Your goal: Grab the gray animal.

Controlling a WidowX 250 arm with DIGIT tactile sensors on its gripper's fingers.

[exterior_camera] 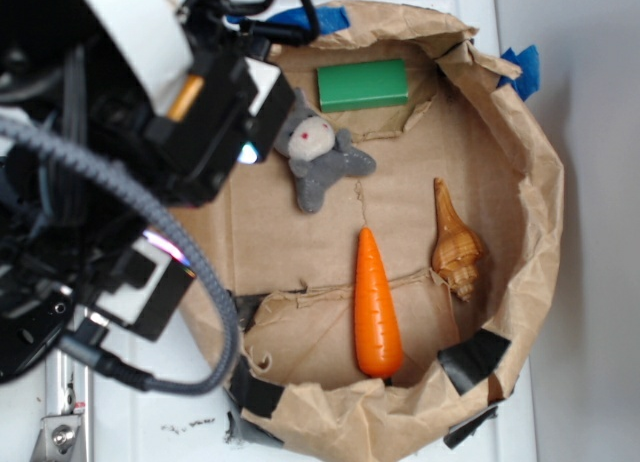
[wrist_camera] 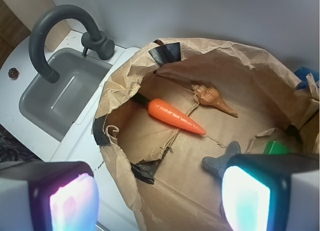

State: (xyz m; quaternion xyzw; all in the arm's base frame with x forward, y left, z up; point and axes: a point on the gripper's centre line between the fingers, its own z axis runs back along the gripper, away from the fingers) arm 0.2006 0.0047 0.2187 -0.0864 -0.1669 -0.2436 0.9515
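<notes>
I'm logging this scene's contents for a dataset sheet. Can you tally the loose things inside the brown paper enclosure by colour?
Gray: 1, the gray animal
Green: 1, the block
Orange: 1, the carrot
Tan-brown: 1, the seashell
Total: 4

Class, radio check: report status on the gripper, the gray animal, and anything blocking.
Gripper open, empty, above the bag floor. Gray animal lying free beside it, ungrasped. Green block close behind the toy; carrot and shell apart.
</notes>
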